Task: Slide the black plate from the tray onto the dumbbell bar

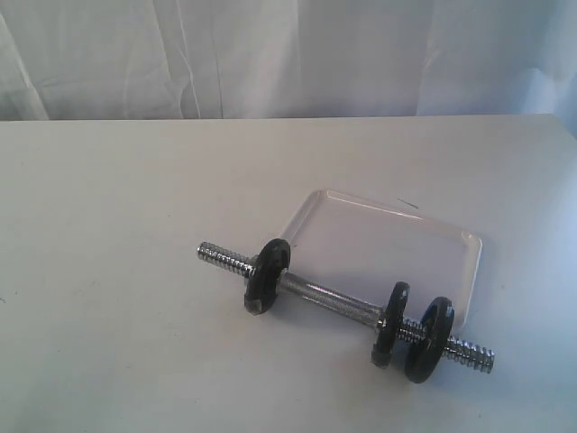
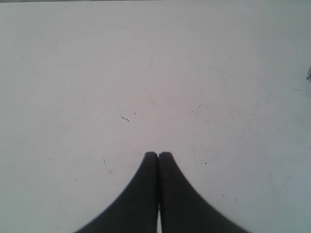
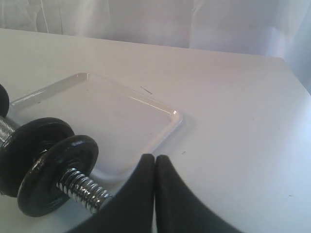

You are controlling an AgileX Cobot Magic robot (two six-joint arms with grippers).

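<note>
- Black plate (image 1: 431,341) sits outermost on the dumbbell bar (image 1: 329,299), right end; no nut shows outside it, so rolling could shed it.
- Left gripper (image 2: 158,156), right gripper (image 3: 154,159): jaws together, holding nothing.

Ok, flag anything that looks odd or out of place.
Nothing spilled or broken. The dumbbell bar is loaded unevenly: a single disc near one end, an inner disc and outer disc together near the other. The tray holds none.
</note>
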